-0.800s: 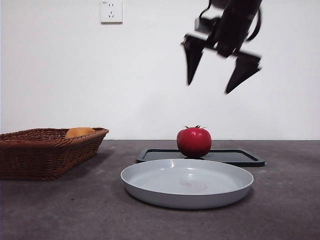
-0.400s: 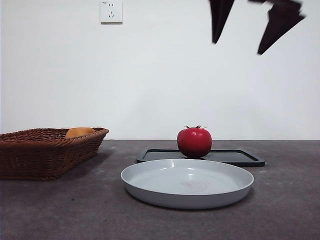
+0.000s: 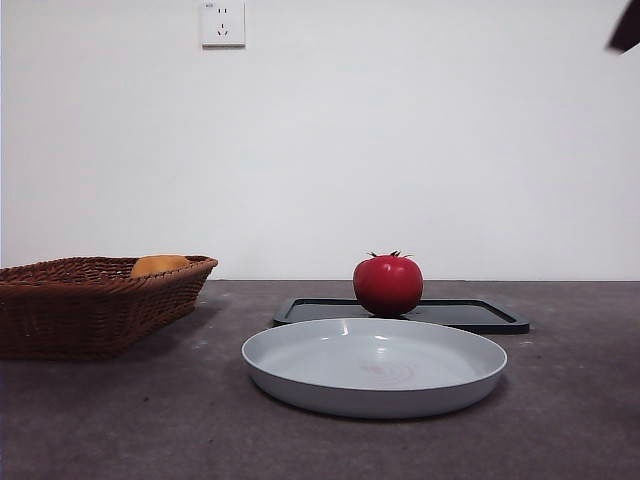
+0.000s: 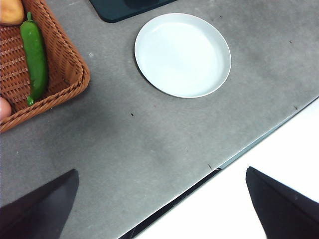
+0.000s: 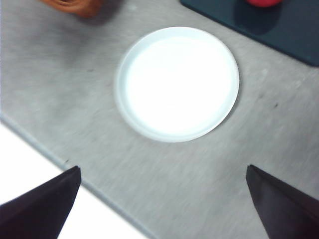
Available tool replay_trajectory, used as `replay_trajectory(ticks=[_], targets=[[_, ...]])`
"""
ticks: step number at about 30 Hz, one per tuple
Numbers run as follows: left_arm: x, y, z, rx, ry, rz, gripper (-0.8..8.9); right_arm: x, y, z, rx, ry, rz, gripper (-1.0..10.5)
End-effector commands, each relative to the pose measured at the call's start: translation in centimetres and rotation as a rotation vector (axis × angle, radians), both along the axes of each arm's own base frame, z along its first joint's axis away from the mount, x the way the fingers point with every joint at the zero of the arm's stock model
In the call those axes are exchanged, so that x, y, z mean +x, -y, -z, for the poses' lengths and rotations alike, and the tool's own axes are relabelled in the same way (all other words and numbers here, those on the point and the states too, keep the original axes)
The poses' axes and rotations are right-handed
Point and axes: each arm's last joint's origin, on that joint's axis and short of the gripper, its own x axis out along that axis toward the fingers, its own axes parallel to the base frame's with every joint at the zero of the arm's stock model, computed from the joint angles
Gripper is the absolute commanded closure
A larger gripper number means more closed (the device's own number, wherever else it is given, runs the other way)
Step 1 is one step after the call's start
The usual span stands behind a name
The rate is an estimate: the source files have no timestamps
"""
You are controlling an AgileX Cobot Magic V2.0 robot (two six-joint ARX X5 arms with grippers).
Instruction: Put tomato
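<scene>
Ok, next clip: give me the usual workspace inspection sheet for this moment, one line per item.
Surface: grey table, a few small dark specks, no spills seen.
Job's things: tomato upright on the black tray, behind the plate; nothing holds it.
Clutter: white plate with nothing on it, in front of the tray; wicker basket holding a green pepper and an orange fruit.
Grippers: left gripper open, high over the table's near edge, holding nothing; right gripper open, high up to the right of the plate, holding nothing.
Cables: nothing seen.
Surroundings: plain white wall with a socket.
</scene>
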Motion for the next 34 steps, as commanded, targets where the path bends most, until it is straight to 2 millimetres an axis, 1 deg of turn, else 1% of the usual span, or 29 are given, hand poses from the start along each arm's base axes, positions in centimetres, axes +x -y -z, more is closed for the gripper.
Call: replay_trajectory(ticks=[1, 5, 8, 12, 13, 14, 15, 16, 17, 18, 19, 34], targets=[[0.0, 0.1, -0.2, 0.004, 0.016, 0.013, 2.21, -1.8, 0.6, 0.2, 0.071, -0.004, 0.056, 3.0], [0.0, 0.1, -0.2, 0.005, 0.02, 0.017, 2.23, -3.6, 1.9, 0.8, 0.113, 0.021, 0.074, 3.0], [0.1, 0.2, -0.3, -0.002, 0.03, 0.02, 2.25, -4.3, 2.6, 0.8, 0.118, 0.041, 0.078, 3.0], [0.2, 0.4, -0.6, -0.032, 0.053, 0.02, 2.36, -4.6, 2.9, 0.6, 0.137, 0.051, 0.074, 3.0], [0.3, 0.4, -0.6, -0.037, 0.056, 0.019, 2.87, -4.6, 3.0, 0.6, 0.138, 0.051, 0.074, 3.4], [0.3, 0.4, -0.6, -0.037, 0.057, 0.019, 3.96, -4.6, 2.9, 0.6, 0.138, 0.051, 0.074, 4.4], [0.3, 0.4, -0.6, -0.037, 0.057, 0.02, 5.38, -4.6, 2.9, 0.6, 0.137, 0.051, 0.074, 5.5], [0.3, 0.4, -0.6, -0.036, 0.056, 0.019, 7.64, -4.6, 2.9, 0.6, 0.137, 0.051, 0.074, 7.5], [0.3, 0.4, -0.6, -0.037, 0.053, 0.017, 8.06, -4.6, 2.9, 0.6, 0.137, 0.051, 0.074, 9.0], [0.3, 0.4, -0.6, -0.037, 0.052, 0.016, 7.9, -4.6, 2.9, 0.6, 0.138, 0.053, 0.074, 9.5], [0.2, 0.4, -0.6, -0.035, 0.05, 0.016, 8.07, -4.6, 2.9, 0.6, 0.14, 0.057, 0.076, 9.3], [0.2, 0.4, -0.6, -0.04, 0.045, 0.009, 8.07, -4.6, 2.9, 0.6, 0.145, 0.06, 0.076, 9.3]])
